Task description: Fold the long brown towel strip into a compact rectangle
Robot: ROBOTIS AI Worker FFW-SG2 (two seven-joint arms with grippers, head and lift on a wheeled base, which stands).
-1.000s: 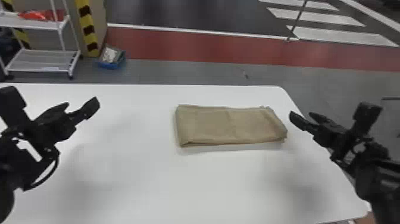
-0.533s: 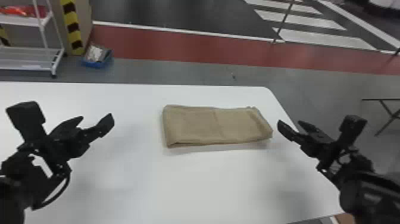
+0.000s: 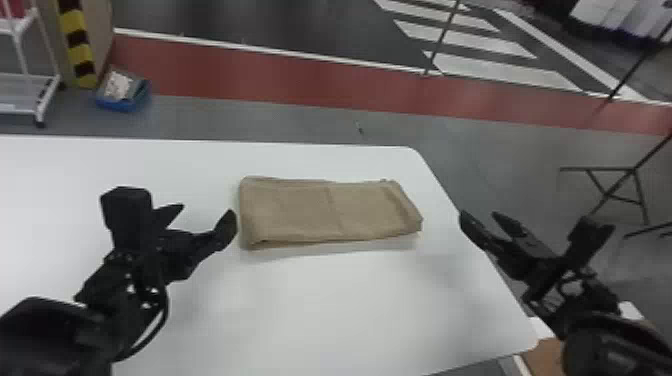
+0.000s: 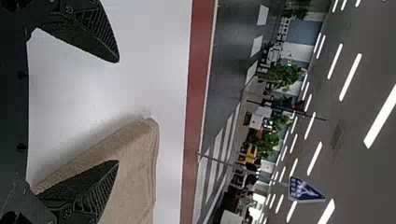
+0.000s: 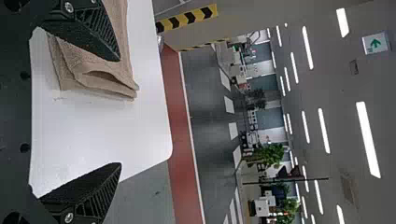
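The white table (image 3: 320, 305) came first to my eye, a broad flat top, with the brown towel (image 3: 320, 210) lying on it toward the far edge and nearer the robot's right. The cloth was doubled over in layers, wider than it was deep, its outline close to a tidy rectangle. Over the table at the towel's left end hung the left gripper (image 4: 117, 112), fingers spread, grasping nothing. The right gripper (image 5: 119, 112) waited off the other end, near the table's side edge, released and empty too. Smaller still was the loose fold (image 5: 105, 77) at the towel's right end, where the layers gaped a little.

I judged the main folding largely done, with squaring up in hand. If a tighter packet was wanted, the next move called for pinching every layer at one end; otherwise, pressing that gap flat and backing away.
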